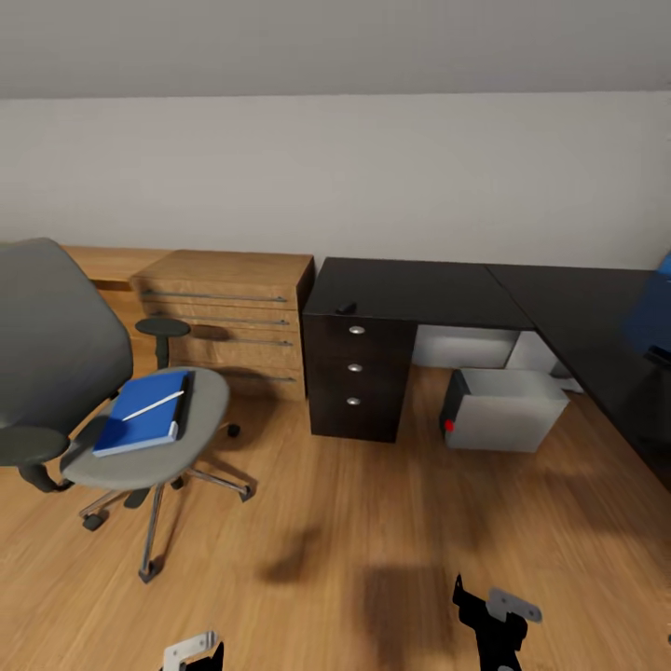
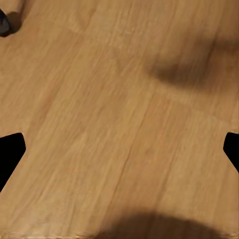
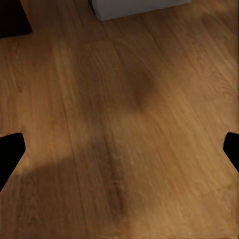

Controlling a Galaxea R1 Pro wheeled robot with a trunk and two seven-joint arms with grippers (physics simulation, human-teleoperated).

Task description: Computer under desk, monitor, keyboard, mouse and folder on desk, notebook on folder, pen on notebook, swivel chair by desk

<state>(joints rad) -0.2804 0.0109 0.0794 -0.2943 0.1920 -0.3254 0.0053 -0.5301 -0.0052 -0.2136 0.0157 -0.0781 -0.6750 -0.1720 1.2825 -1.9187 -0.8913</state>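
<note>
- Left wrist view: the left gripper (image 2: 119, 149) is seen spread wide over bare floor (image 2: 109, 99), nothing held; the right gripper (image 3: 119, 149) is likewise parted and empty.
- The folder (image 1: 142, 424) lies on the chair (image 1: 158, 438) seat, the pen (image 1: 154, 405) across it, a dark notebook edge (image 1: 185, 403) beside.
- The pen is best lifted first, then the folder taken flat by an edge, judged from here.
- The computer (image 1: 503, 410) sits under the desk (image 1: 419, 291); its drawers (image 1: 354, 368) are shut.

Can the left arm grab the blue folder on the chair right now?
Probably not yet. The folder lies on the chair seat, well ahead of the left gripper, which hangs open over bare floor. Nothing blocks the way; the robot likely must roll closer.
</note>
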